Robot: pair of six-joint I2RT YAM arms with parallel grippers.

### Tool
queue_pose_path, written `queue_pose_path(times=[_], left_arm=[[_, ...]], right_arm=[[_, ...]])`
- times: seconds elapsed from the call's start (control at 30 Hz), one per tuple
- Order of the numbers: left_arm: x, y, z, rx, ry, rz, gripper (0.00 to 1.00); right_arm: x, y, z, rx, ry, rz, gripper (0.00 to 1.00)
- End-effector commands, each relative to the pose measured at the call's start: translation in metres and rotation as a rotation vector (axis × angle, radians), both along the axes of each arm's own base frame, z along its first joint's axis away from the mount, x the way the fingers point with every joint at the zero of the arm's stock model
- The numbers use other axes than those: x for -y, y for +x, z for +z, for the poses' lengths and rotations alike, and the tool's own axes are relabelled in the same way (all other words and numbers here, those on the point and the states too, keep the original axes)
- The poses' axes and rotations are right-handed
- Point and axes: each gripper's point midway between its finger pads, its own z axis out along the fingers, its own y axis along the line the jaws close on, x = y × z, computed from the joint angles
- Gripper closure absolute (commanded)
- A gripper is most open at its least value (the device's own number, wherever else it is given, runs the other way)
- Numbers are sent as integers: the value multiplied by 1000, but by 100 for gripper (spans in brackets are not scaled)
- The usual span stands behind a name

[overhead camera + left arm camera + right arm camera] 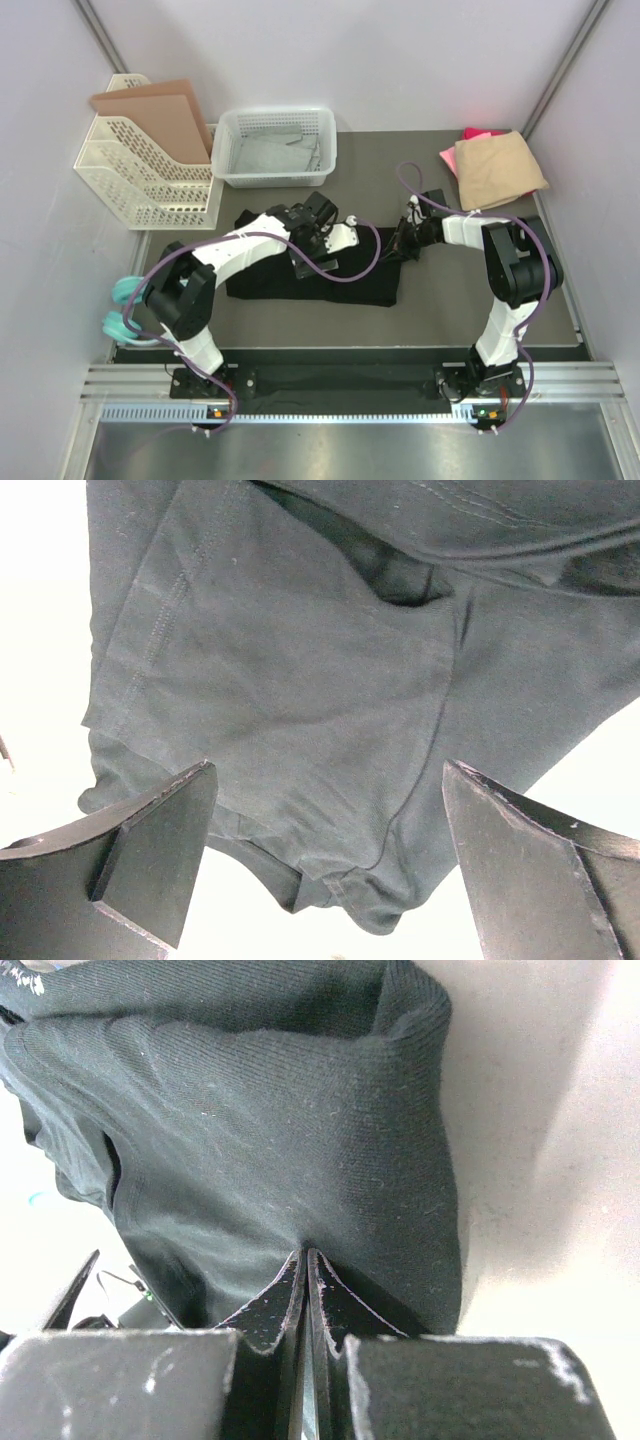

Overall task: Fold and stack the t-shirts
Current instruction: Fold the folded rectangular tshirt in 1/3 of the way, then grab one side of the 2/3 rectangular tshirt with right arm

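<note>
The black t-shirt (300, 280) lies roughly folded across the middle of the table. My left gripper (338, 238) hovers over its upper middle, jaws open wide. In the left wrist view its fingers (160, 850) straddle a bunched corner of the black t-shirt (300, 680) without touching it. My right gripper (403, 243) is at the shirt's right edge. The right wrist view shows this gripper (308, 1258) shut, pinching a pucker of the black t-shirt (250, 1110). A folded tan t-shirt (500, 168) rests on a pink t-shirt (478, 134) at the back right.
A white mesh basket (232, 150) stands at the back centre. A white file rack (140, 185) holding brown cardboard sheets (160, 115) is at the back left. Teal objects (122, 310) sit off the table's left edge. Purple cables loop over the shirt.
</note>
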Motion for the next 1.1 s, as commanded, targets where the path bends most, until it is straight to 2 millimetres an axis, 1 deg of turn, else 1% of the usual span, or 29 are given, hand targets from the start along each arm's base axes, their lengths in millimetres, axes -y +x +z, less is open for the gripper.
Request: queue_pose_path(times=[0.0,0.03,0.1,0.13,0.17,0.2,0.23,0.3,0.33,0.37,0.4,0.43,0.47,0.5,0.53,0.57,0.6,0.63,0.67,0.7,0.73,0.8,0.83,0.87,0.9,0.93,0.97,1.0,1.07], left_arm=[[12,-5,31,0,-80,-10,1],[26,-5,42,-2,-123,-25,1],[43,-16,48,-33,-165,-41,1],[57,-25,50,-33,-176,-81,1],[64,-29,50,-32,-180,-97,1],[77,-38,46,-35,-179,-128,1],[82,-42,44,-40,-174,-139,1],[90,-49,38,-69,-177,-137,1],[94,-49,42,-71,-193,-128,1],[95,-47,44,-68,-203,-121,1],[93,-43,51,-48,-218,-109,1],[93,-37,57,-20,-239,-96,1],[90,-34,62,-10,-256,-82,1],[79,-24,73,9,-285,-43,1],[72,-20,76,13,-293,-20,1],[64,-16,78,15,-296,3,1],[48,-6,86,36,-308,48,1],[37,-5,82,29,-301,72,1],[28,0,84,47,-309,92,1],[12,7,90,79,-317,126,1],[1,6,81,75,-298,143,1],[-18,14,81,120,-283,177,1],[-25,11,73,111,-267,189,1],[-30,12,70,108,-262,202,1],[-39,13,67,102,-258,229,1],[-42,14,66,102,-257,238,1],[-44,13,64,98,-258,246,1],[-47,13,62,96,-259,257,1],[-50,14,62,103,-264,266,1]], right_arm=[[42,-22,-48,-97,-198,-32,100],[43,-23,-50,-105,-200,-34,100],[44,-23,-52,-108,-199,-35,100],[43,-23,-52,-109,-198,-33,100],[42,-22,-52,-108,-194,-32,100],[41,-21,-51,-106,-189,-33,100],[39,-20,-49,-103,-175,-28,100],[34,-17,-42,-90,-153,-2,89],[28,-10,-28,-56,-126,8,82],[28,-10,-19,-51,-125,15,65],[27,-7,-10,-30,-125,20,58],[26,6,14,34,-113,18,51],[28,4,24,35,-121,30,41],[33,9,37,59,-124,19,39],[36,20,62,126,-118,10,37],[43,18,71,125,-128,5,34],[49,19,80,141,-128,-7,32],[61,23,92,172,-133,-40,31],[68,20,94,168,-143,-49,29],[74,19,93,166,-152,-66,28],[82,14,85,145,-166,-87,28],[84,9,74,126,-163,-105,28],[83,-2,58,80,-159,-105,29],[82,0,52,81,-148,-118,29],[82,-4,43,60,-145,-123,30],[82,-15,28,22,-146,-124,30],[80,-14,23,25,-136,-129,31],[79,-21,11,-9,-133,-124,32],[76,-22,6,-15,-113,-120,33]])
